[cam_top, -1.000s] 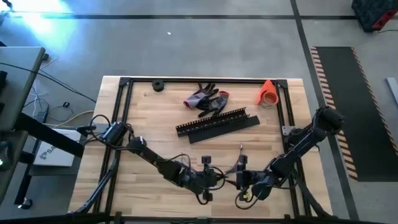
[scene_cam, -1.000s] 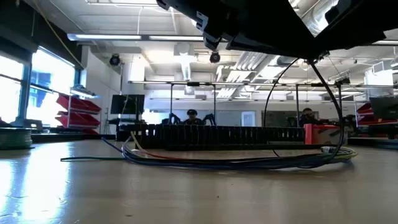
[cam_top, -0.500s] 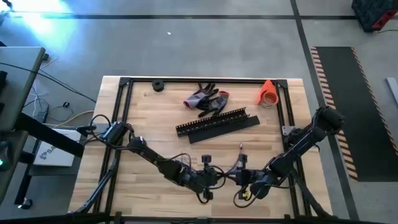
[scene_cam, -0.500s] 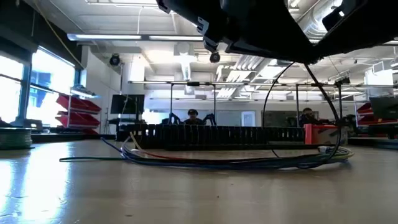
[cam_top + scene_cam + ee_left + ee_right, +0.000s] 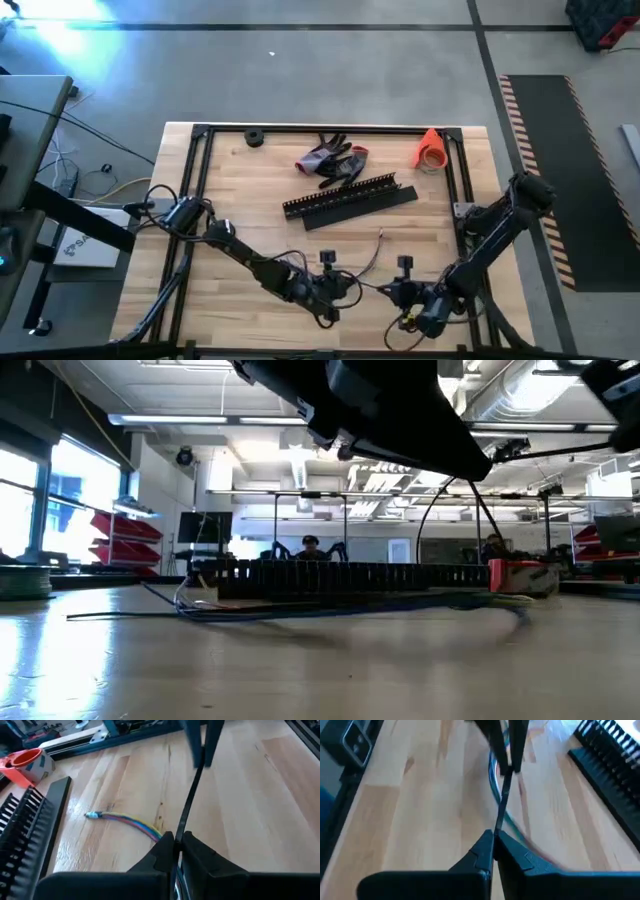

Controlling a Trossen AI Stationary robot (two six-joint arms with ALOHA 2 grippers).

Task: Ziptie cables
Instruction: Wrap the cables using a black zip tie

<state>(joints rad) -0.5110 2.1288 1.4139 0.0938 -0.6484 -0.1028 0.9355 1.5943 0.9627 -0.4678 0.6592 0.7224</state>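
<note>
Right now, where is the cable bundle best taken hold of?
Probably the free stretch of the cables, which lies flat on the table just short of their tip. Come from straight above, closing across the run. The left tool and right tool are both shut on a thin black strap.

You get uneven light from ceiling strip lights point(image 5: 180, 420) and bright windows in the low view, where the arms overhead read as black silhouettes. The tabletop point(image 5: 300, 670) foreground is soft. Glare burns the floor point(image 5: 70, 25) beyond the tabletop's far-left corner. The right wrist view is motion-blurred.
</note>
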